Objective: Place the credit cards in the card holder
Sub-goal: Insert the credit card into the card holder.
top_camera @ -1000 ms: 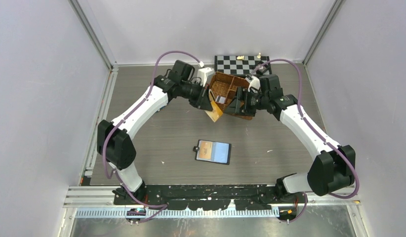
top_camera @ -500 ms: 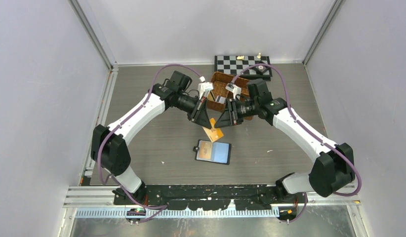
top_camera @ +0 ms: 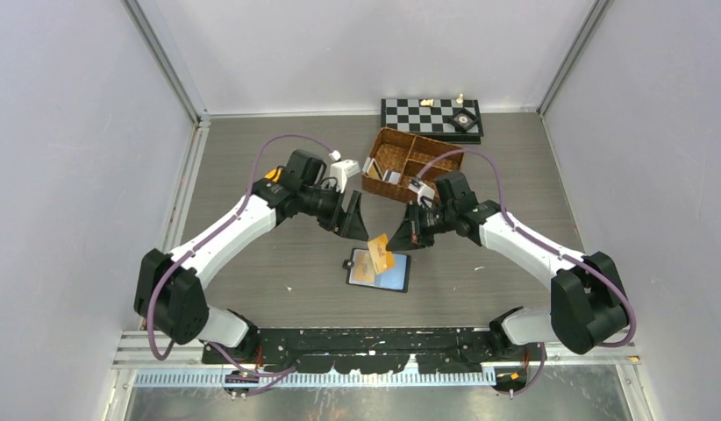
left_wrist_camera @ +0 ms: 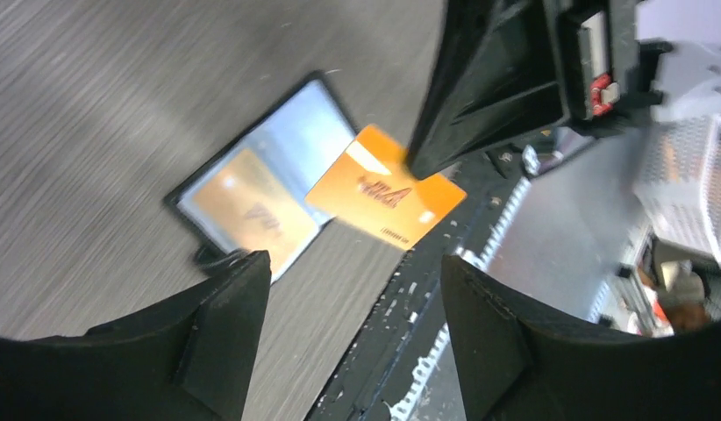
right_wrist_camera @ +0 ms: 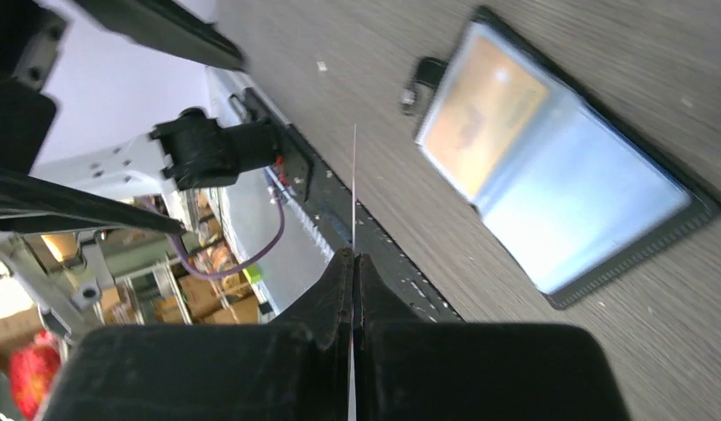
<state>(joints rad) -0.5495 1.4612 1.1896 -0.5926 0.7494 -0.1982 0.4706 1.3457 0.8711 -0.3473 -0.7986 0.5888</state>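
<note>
Orange card (left_wrist_camera: 385, 197) pinched in rt tool (right_wrist_camera: 353, 259), raised near open card holder (top_camera: 394, 274).

Overhead, two wrists; shared card holder (top_camera: 393, 274)

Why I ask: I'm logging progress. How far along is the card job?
Done: one orange card sits in the left sleeve of the open card holder. In hand: the right fingers pinch a second orange card above the holder; the left fingers stand open and empty. Left: slide that card in, then fetch the cards lying in the wicker basket.
</note>
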